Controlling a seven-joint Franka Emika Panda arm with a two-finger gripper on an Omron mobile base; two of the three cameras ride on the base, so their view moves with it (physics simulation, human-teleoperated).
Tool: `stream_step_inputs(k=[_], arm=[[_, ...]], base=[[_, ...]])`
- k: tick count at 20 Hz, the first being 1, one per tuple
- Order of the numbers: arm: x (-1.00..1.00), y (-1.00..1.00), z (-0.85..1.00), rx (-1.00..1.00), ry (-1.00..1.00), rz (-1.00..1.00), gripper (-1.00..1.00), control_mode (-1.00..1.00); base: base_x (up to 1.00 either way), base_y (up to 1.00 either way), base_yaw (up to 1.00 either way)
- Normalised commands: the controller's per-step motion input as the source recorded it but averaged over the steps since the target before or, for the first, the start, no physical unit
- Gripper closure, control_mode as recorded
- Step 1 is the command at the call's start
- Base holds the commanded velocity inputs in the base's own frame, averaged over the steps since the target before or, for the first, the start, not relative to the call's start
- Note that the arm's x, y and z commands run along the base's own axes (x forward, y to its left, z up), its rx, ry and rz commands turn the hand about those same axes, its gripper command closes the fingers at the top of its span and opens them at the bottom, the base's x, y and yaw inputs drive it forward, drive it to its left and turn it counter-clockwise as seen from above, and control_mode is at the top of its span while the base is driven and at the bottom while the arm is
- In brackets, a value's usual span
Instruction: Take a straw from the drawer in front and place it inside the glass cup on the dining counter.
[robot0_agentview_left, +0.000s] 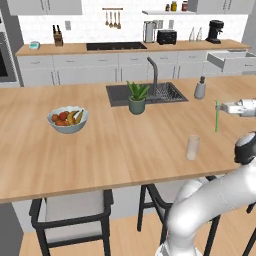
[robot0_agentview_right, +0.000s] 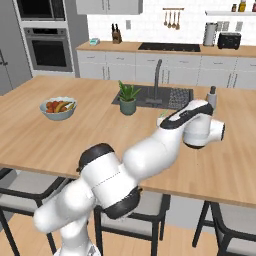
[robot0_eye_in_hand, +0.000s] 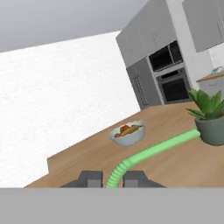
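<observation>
Gripper (robot0_agentview_left: 220, 107), closed on the straw (robot0_agentview_left: 216, 116), held out sideways over the right part of the dining counter (robot0_agentview_left: 100, 145). In the left base view the straw hangs roughly upright from the fingertips, above the wood and well clear of it. In the hand view the straw (robot0_eye_in_hand: 153, 151) runs from between the two dark finger tips toward the potted plant (robot0_eye_in_hand: 210, 118), with the fruit bowl (robot0_eye_in_hand: 127, 133) beyond. The glass cup (robot0_agentview_left: 193, 147) stands upright on the counter, nearer the front edge and to the left of the straw, apart from it. The drawer (robot0_agentview_left: 235, 60) stands open at the far wall. Step in hand, as judged: carrying the straw to the cup. The next move calls for bringing the straw's lower end over the cup's mouth, keeping it near vertical, lowering it inside, then releasing.
</observation>
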Motion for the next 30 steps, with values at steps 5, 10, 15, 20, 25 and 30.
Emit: stream_step_inputs(k=[5, 10, 15, 20, 25, 30], arm=[[-0.17, 0.53, 0.02, 0.09, -0.15, 0.10, 1.00, -1.00], [-0.02, 0.51, 0.31, 0.00, -0.13, 0.00, 1.00, -1.00], [-0.37, 0.65, 0.00, -0.03, 0.00, -0.02, 1.00, -1.00], [-0.20, 0.49, -0.03, 0.00, 0.00, -0.01, 1.00, -1.00], [0.00, 0.15, -0.04, 0.00, 0.00, 0.00, 1.00, -1.00], [0.00, 0.00, -0.24, 0.00, 0.03, 0.00, 1.00, -1.00]], base=[[0.00, 0.00, 0.00], [0.00, 0.00, 0.00], [0.00, 0.00, 0.00], [0.00, 0.00, 0.00], [0.00, 0.00, 0.00], [0.00, 0.00, 0.00]])
